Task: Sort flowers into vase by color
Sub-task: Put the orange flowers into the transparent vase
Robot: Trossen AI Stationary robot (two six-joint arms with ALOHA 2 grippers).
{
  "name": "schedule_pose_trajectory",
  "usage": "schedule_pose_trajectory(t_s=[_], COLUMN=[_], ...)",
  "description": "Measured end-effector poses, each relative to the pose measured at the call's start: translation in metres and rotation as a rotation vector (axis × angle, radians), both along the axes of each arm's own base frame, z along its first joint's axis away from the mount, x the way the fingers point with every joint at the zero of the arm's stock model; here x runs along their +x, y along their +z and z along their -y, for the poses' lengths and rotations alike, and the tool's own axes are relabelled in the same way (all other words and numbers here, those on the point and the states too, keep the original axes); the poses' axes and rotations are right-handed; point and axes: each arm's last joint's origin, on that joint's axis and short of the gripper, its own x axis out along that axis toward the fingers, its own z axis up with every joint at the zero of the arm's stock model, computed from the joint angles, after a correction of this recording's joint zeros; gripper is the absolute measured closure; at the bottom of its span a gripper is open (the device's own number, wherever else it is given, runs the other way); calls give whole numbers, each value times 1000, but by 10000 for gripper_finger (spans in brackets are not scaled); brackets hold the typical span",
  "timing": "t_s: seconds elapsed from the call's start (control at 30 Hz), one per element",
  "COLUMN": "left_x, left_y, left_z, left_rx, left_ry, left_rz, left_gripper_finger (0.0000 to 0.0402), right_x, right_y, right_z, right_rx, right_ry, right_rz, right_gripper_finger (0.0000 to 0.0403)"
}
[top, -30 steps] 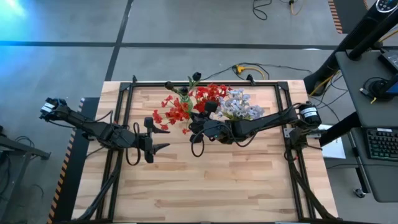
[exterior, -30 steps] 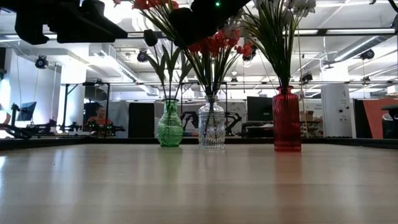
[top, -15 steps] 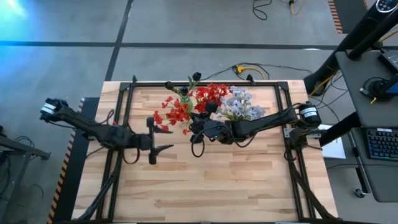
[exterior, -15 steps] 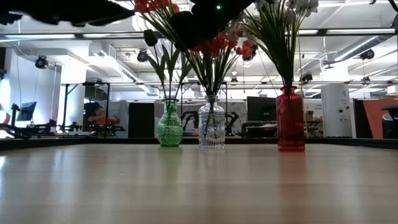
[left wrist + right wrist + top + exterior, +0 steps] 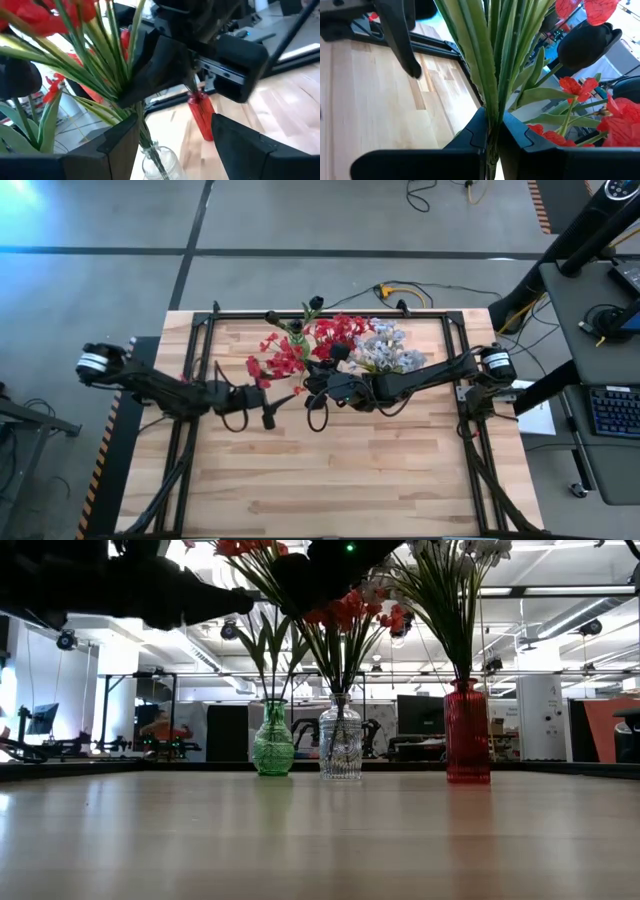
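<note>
Tabletop [image 5: 320, 840] bare in the near part in the low view; both arms cut off by the top edge there, just dark shapes.

Three vases in a row at the far side: green vase [image 5: 272, 740], clear vase [image 5: 340, 738], red vase [image 5: 467, 732]. Bases only partly seen from above, buried under blooms.

Flowers, low view: the green vase held stems with a dark bud [image 5: 241, 600]; the clear vase held red blossoms [image 5: 352, 610]; the red vase held pale blue-white blossoms [image 5: 488, 548], tops cut off. Exact stem counts not readable, too much overlap.

Right end effector [image 5: 490, 131] was clamped tight on a bundle of green stems [image 5: 492, 60], above the clear vase. Couldn't tell how many stems were in the pinch. High view showed it at the red cluster [image 5: 340, 332], fingers hidden by the wrist.

Left end effector [image 5: 172, 131] was part open, holding nothing, its fingers either side of the clear vase's stems without touching. From above it sat just beside the red blossoms, left of the right end effector [image 5: 318, 392].
</note>
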Motion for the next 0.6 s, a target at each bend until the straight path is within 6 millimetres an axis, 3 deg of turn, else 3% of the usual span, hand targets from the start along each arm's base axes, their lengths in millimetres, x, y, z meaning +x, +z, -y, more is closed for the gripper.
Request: schedule_pose_trajectory(t_s=[0.3,0.6], left_x=[15,18], left_y=[-17,-22], left_z=[-14,-14], left_rx=[-21,-17], left_ry=[72,72], left_rz=[35,27], left_gripper_finger=[174,174], right_x=[-1,-5], right_y=[3,8], right_z=[0,2], right_rx=[17,-25], right_ry=[-10,-75], right_rz=[24,16], right_gripper_finger=[382,318])
